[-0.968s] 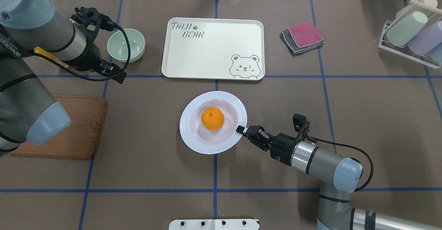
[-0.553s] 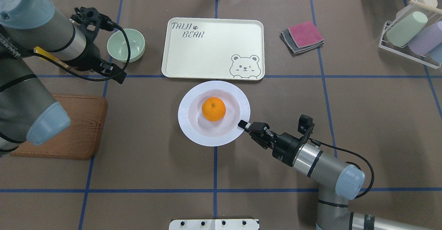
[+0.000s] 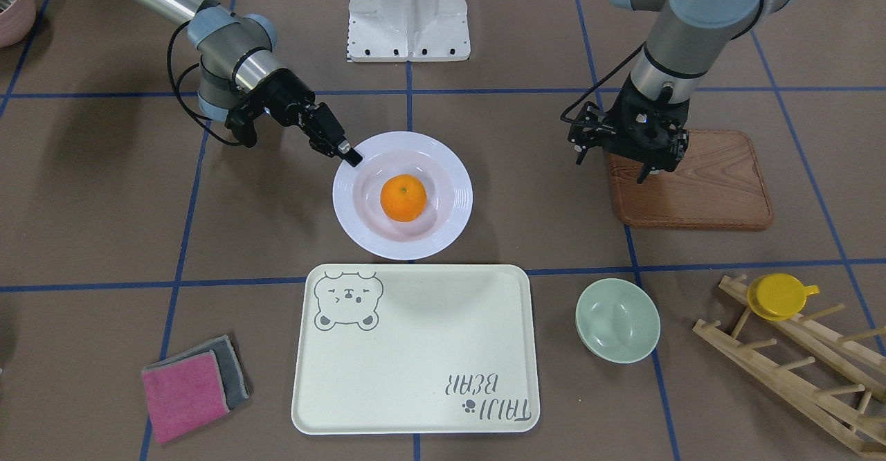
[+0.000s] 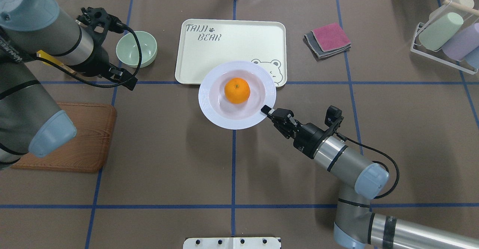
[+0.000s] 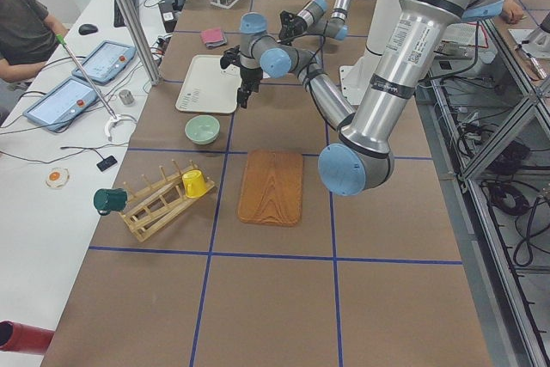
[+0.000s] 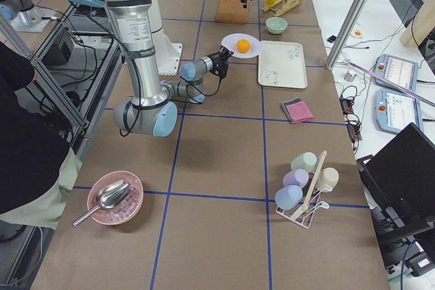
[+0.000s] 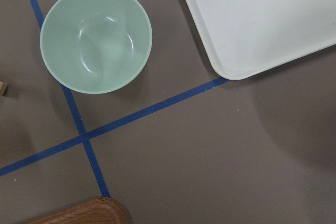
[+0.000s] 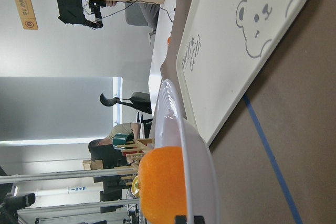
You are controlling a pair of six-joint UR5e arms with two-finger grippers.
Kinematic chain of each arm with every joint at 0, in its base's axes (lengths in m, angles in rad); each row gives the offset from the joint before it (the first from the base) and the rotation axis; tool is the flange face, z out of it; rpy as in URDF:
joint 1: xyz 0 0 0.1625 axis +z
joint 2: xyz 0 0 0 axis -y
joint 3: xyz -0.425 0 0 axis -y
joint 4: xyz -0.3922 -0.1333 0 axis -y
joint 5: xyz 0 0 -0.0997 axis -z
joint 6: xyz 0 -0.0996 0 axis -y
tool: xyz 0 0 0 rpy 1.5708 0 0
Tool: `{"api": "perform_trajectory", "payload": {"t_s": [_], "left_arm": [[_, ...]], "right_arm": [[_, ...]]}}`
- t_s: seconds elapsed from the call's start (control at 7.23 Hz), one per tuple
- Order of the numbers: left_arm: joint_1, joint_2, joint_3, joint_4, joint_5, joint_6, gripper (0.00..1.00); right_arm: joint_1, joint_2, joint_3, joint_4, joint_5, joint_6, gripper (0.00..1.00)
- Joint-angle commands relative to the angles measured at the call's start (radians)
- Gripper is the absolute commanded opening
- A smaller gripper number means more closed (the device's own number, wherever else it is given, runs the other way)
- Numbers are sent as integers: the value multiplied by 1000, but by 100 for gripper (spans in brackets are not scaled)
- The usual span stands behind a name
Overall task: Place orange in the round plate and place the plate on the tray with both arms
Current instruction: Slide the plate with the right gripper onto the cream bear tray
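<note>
The orange (image 4: 237,90) is bright orange. The round plate (image 4: 208,101) is glossy white, faintly pink at its centre, with a ridged rim. The tray (image 4: 224,58) is cream with a grey bear face and grey "TAIJI BEAR" lettering. The bowl (image 4: 136,49) is pale green, the wooden board (image 4: 89,137) grained brown, the cloths (image 4: 329,39) pink over grey. The table cover (image 4: 168,159) is brown with blue tape lines.

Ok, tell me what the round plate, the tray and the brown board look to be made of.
The round plate: likely glazed ceramic or melamine; white, glossy, with highlights on its ridged rim.
The tray: probably matte plastic; cream, moulded rounded corners, printed bear and lettering.
The brown board: wood-grain pattern with a raised edge; real wood or a moulded imitation, cannot tell.
</note>
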Motion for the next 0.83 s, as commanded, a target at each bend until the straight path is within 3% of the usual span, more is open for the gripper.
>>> {"api": "perform_trajectory", "payload": {"t_s": [0.0, 0.14, 0.41, 0.69], "left_arm": [[1, -4, -58, 82, 2, 0, 99], [1, -4, -73, 102, 2, 0, 99], [3, -4, -73, 104, 2, 0, 99], [3, -7, -75, 104, 0, 0, 99]], "right_arm": [[97, 153, -76, -268, -22, 97, 0], [120, 167, -81, -371, -37, 183, 0], [131, 285, -222, -447, -135, 363, 0], [128, 327, -239, -545, -157, 465, 0]]}}
